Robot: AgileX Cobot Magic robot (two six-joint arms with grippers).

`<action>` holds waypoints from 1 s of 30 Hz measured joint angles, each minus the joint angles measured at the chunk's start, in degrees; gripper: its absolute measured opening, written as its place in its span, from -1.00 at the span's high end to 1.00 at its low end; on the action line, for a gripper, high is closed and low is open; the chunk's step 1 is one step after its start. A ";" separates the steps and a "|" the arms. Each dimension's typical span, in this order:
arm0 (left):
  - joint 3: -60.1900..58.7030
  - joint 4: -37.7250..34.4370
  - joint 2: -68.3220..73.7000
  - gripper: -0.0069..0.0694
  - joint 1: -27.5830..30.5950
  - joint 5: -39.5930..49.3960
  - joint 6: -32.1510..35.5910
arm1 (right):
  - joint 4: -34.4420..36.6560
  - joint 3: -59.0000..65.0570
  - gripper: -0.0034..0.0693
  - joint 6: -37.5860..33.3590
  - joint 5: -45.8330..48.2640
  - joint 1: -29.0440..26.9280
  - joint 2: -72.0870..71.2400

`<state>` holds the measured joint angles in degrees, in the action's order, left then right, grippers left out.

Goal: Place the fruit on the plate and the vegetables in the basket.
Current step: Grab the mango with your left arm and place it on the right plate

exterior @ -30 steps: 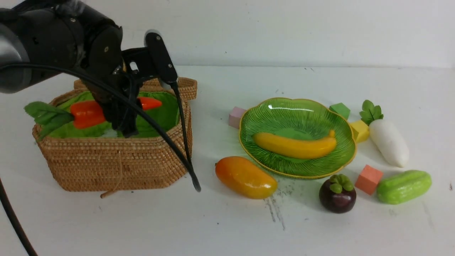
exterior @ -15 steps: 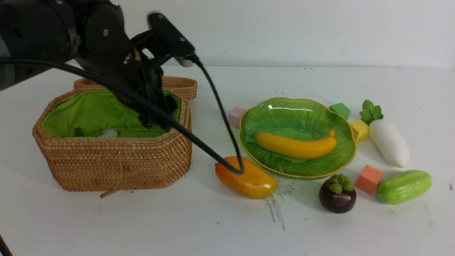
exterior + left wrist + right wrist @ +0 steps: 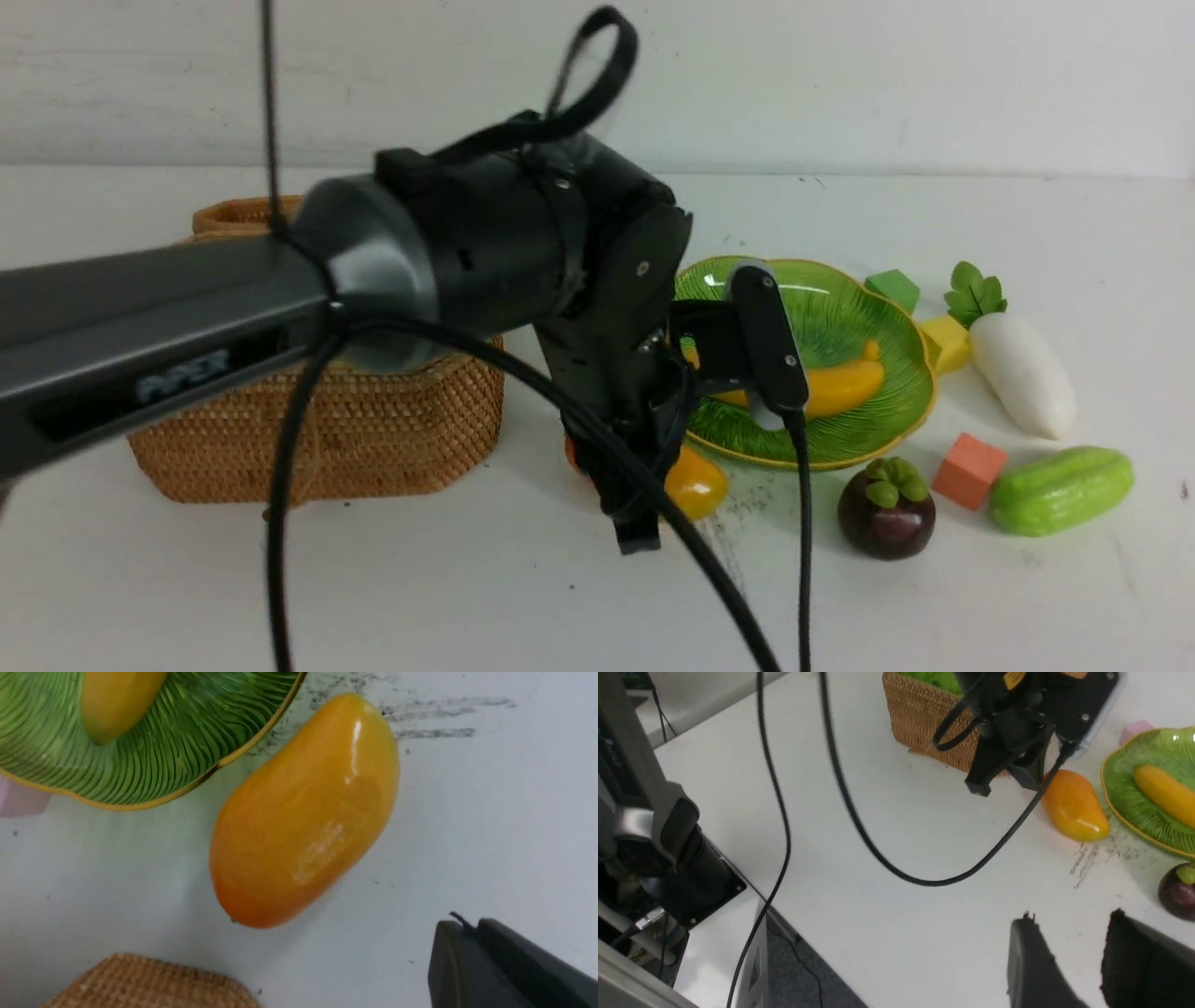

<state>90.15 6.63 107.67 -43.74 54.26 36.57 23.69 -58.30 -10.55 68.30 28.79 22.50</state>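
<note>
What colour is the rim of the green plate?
Yellow-gold all along the rim; it shows best in the left wrist view.

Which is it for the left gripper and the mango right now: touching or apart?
Apart: the left wrist view shows bare table between the mango and the left gripper's fingertips.

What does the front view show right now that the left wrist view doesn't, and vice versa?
Only the front view shows the mangosteen, radish, cucumber, and the green, yellow and red cubes.

Only the left wrist view shows the pink cube and the mango unobstructed; in the front view the left arm covers the mango's middle.

Both show the mango, part of the green plate, part of the banana and part of the basket.
</note>
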 joint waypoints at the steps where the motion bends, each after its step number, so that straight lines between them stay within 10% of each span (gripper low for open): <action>1: 1.47 0.12 1.95 0.53 0.00 -0.06 1.83 | 0.00 0.00 0.26 0.00 0.41 0.00 0.00; 11: 4.42 3.79 8.15 -0.82 0.00 -5.12 10.91 | -0.05 0.00 0.26 0.01 3.32 0.00 0.00; 30: 4.85 2.36 13.07 -0.67 3.43 -8.57 11.36 | -0.27 0.00 0.26 0.01 4.23 0.00 0.00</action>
<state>95.00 8.99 120.74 -40.31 45.70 47.93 23.42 -58.30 -10.53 72.53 28.79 22.50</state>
